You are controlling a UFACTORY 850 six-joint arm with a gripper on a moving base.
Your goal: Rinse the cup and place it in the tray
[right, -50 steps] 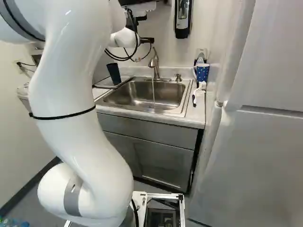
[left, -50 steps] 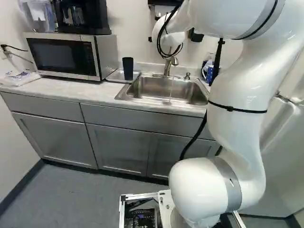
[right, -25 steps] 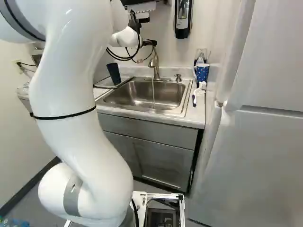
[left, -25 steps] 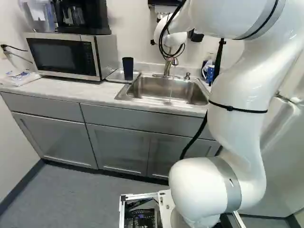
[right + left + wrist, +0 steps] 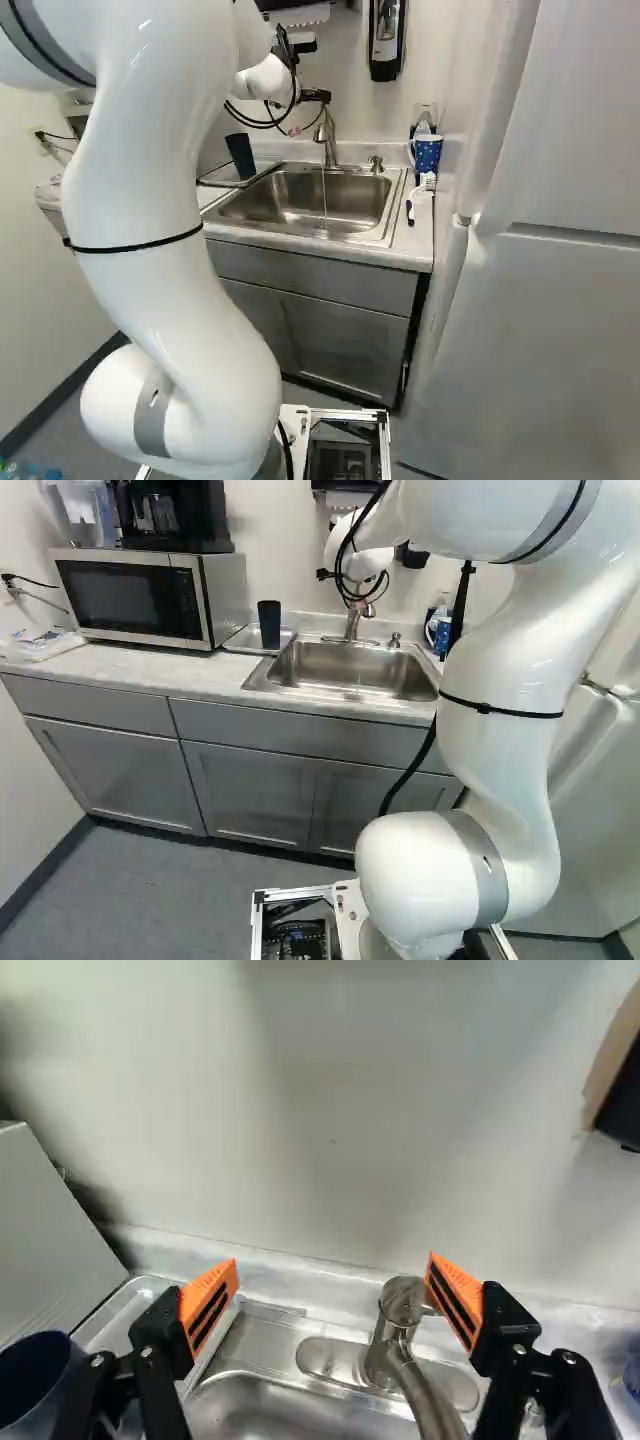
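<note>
OK so the gripper [image 5: 318, 95] is up by the faucet [image 5: 400, 1305], above the back edge of the sink [image 5: 300, 205], and its jaws are spread wide, orange pads [image 5: 210, 1305] facing each other across a big gap. The dark cup [image 5: 270, 625] is outside that gap. Looking along the gripper [image 5: 332, 1260], it's off beyond the outer side of the finger nearer the microwave [image 5: 135, 600], lower down than the fingertips and well apart from the faucet. You only get part of it in that view, with the open mouth showing

As for where the cup is, it's standing in the tray [image 5: 242, 638], which sits on the counter [image 5: 110, 663] between microwave and sink. It looks upright in the left base view. The right base view makes it lean a bit, but it's the same cup in the same tray

What sits toward the gap is the faucet: its top shows between the two fingers, way closer to the finger farther from the cup. It looks super near that pad, and honestly I can't tell whether they touch. A thin stream of water [image 5: 324, 200] is dropping into the sink, easiest to spot in the right base view. On the counter on the other side of the sink there's a blue patterned mug [image 5: 427, 153], with a white brush [image 5: 427, 184] lying just in front of it
</note>
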